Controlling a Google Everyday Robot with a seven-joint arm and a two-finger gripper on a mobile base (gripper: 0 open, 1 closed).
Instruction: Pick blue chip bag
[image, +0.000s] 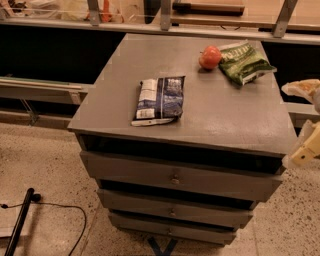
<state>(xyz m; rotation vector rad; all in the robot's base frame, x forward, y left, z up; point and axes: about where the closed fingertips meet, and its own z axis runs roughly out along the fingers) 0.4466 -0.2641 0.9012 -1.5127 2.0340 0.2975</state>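
Observation:
The blue chip bag lies flat on the grey cabinet top, left of centre near the front edge, its white panel and label facing up. My gripper shows only as pale parts at the right edge of the camera view, beyond the cabinet's right front corner and far to the right of the bag. It holds nothing that I can see.
A red apple and a green chip bag lie at the back right of the top. The cabinet has three drawers below. A dark counter runs behind. A black pole and cable lie on the floor at the left.

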